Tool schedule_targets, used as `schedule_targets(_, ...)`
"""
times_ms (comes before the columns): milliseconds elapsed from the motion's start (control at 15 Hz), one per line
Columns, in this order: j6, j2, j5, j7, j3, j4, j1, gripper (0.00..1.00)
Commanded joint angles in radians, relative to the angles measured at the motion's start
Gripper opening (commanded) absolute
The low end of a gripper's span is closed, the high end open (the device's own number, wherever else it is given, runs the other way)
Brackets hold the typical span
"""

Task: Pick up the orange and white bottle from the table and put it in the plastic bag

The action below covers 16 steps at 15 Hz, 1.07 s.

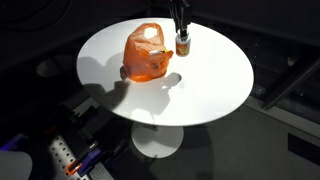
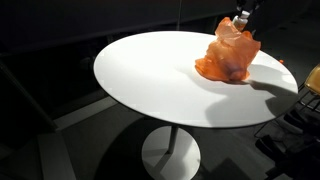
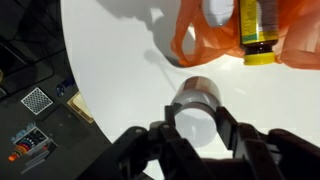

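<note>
Orange bottle [image 1: 183, 43], white cap, upright in pinch of gripper [image 3: 195, 125] beside plastic bag [image 1: 148, 55]

arm: vertical from above | claw [image 1: 181, 30]: pointing down | jaws: apart, gripping bottle

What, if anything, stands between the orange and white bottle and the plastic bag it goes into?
Nothing visible does. The bottle is held upright in the air beside the plastic bag, with only bare white table between them. The pincer is directly over the bottle, its fingers on either side of it in the wrist view.
</note>
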Motion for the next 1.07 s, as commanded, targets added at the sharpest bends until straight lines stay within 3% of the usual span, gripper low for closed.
schedule_targets(0,0.019,-0.01,-0.024,0.017,0.031,0.015,0.029,0.2)
schedule_targets(1000,-0.102,-0.071,0.021,-0.008,0.111,-0.03,0.072,0.2)
